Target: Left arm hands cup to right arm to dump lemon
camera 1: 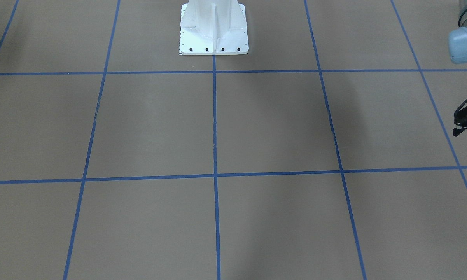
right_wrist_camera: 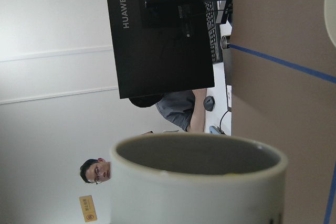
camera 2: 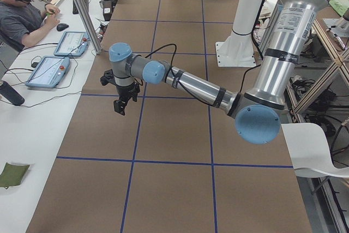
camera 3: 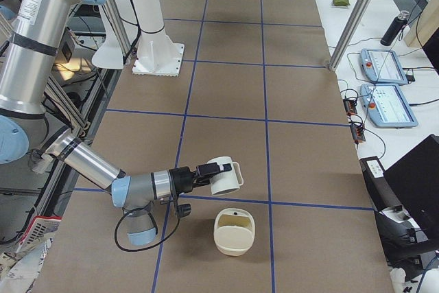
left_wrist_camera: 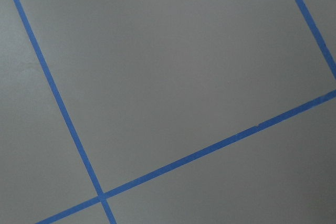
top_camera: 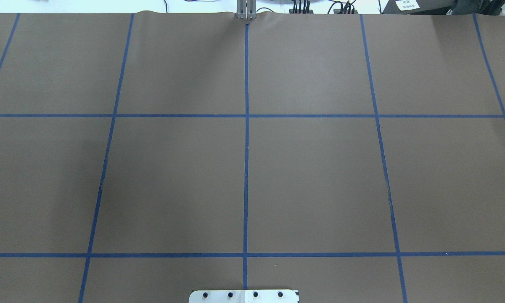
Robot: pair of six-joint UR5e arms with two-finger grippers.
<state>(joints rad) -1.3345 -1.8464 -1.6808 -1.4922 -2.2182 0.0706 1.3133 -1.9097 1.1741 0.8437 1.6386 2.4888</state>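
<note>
In the exterior right view my right gripper point(camera 3: 208, 171) is shut on the white cup point(camera 3: 226, 178). It holds the cup in the air, tipped on its side, mouth in the wrist camera's view, just above a cream bowl point(camera 3: 233, 241) on the table. The right wrist view looks over the cup's rim point(right_wrist_camera: 199, 153) into its grey inside. A thin yellow sliver shows at the inner lip point(right_wrist_camera: 229, 173); I cannot tell if it is the lemon. My left gripper point(camera 1: 457, 130) hangs empty at the table's other end, and in the exterior left view point(camera 2: 122, 105) its fingers stand apart.
The white robot pedestal point(camera 1: 214, 27) stands at the table's back middle. The brown table point(top_camera: 311, 181) carries a blue tape grid. An operator point(camera 2: 22, 9) sits by tablets point(camera 2: 46, 72) along the far long side. A monitor point(right_wrist_camera: 163, 30) stands beyond the table's far long side.
</note>
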